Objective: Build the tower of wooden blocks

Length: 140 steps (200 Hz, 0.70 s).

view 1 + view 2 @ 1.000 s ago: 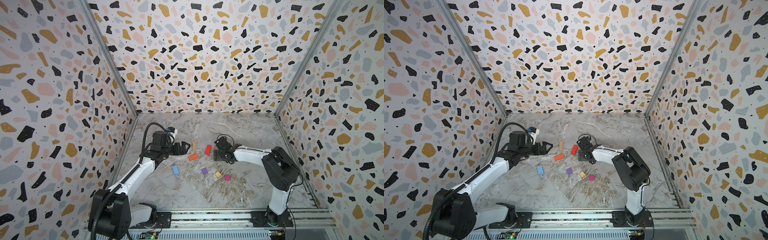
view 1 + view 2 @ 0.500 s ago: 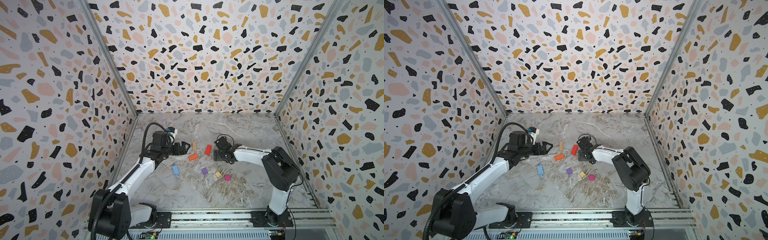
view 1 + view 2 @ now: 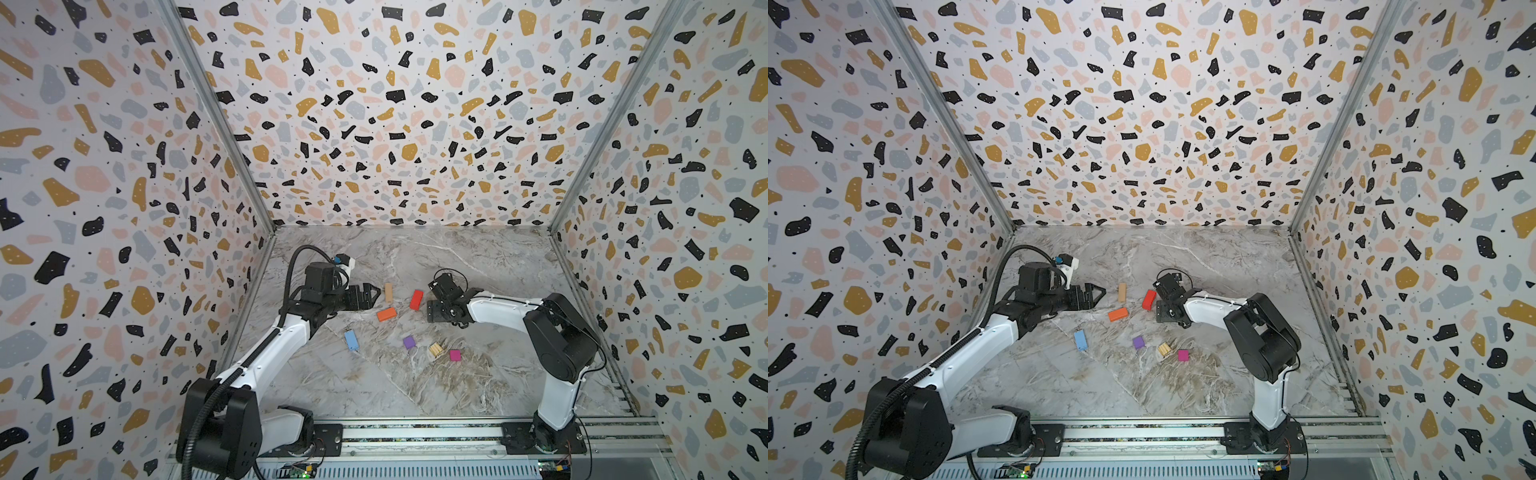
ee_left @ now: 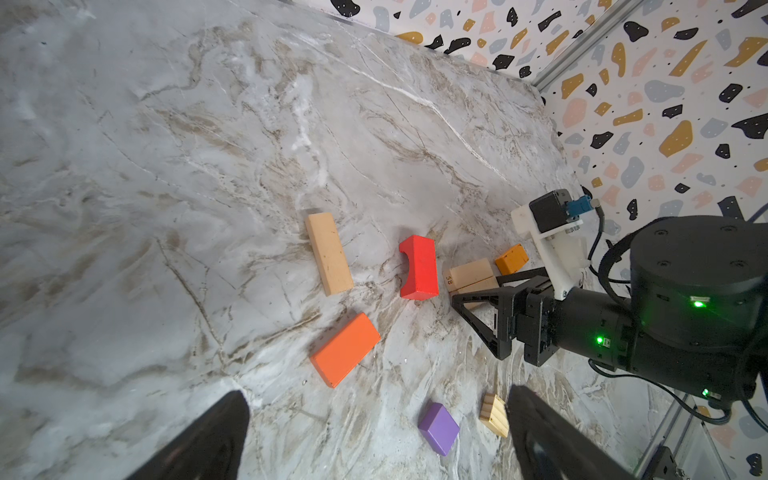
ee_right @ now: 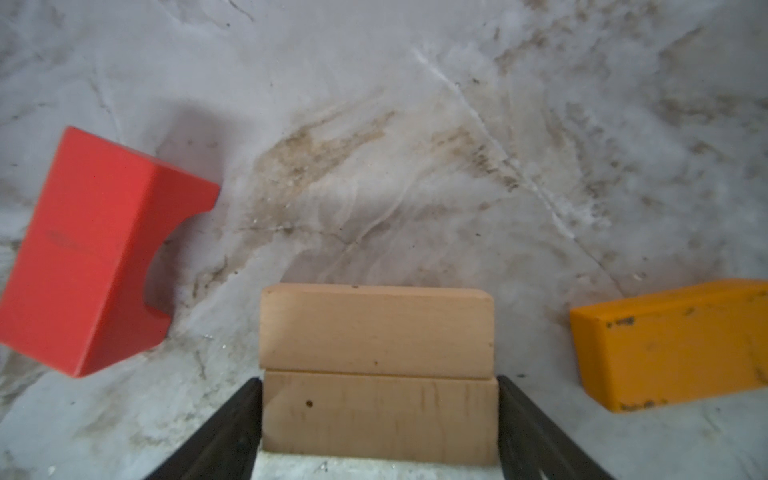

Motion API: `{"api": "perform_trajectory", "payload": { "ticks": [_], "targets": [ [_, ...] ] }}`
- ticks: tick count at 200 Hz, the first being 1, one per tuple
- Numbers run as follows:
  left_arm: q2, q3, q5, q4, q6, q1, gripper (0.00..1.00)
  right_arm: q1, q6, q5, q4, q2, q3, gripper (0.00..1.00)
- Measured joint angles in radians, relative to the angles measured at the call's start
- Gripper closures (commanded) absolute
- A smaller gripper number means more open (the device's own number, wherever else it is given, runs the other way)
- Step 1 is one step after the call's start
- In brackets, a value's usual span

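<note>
Low, right pincer (image 5: 378, 380) around tan block (image 5: 380, 415)

Number "58" on end face of tan block (image 4: 471, 270), left wrist view. Faint mark on red block (image 5: 83, 249) — too blurred to read.

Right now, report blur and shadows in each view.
Right wrist view: soft throughout; the red block casts a shadow on the marble. Left wrist view: orange block sharp, left claw fingers dark and blurred. Both top views: even light, no glare.
</note>
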<state>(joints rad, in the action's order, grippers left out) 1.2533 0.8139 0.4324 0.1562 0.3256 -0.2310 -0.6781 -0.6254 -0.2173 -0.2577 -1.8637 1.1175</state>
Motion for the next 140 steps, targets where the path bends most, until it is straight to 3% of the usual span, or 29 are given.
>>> {"api": "perform_trajectory", "payload": {
  "ticks": [140],
  "targets": [
    [0.0, 0.0, 0.0, 0.0, 0.0, 0.0, 0.02, 0.0, 0.003, 0.004, 0.0, 0.0, 0.0, 0.15]
  ]
}}
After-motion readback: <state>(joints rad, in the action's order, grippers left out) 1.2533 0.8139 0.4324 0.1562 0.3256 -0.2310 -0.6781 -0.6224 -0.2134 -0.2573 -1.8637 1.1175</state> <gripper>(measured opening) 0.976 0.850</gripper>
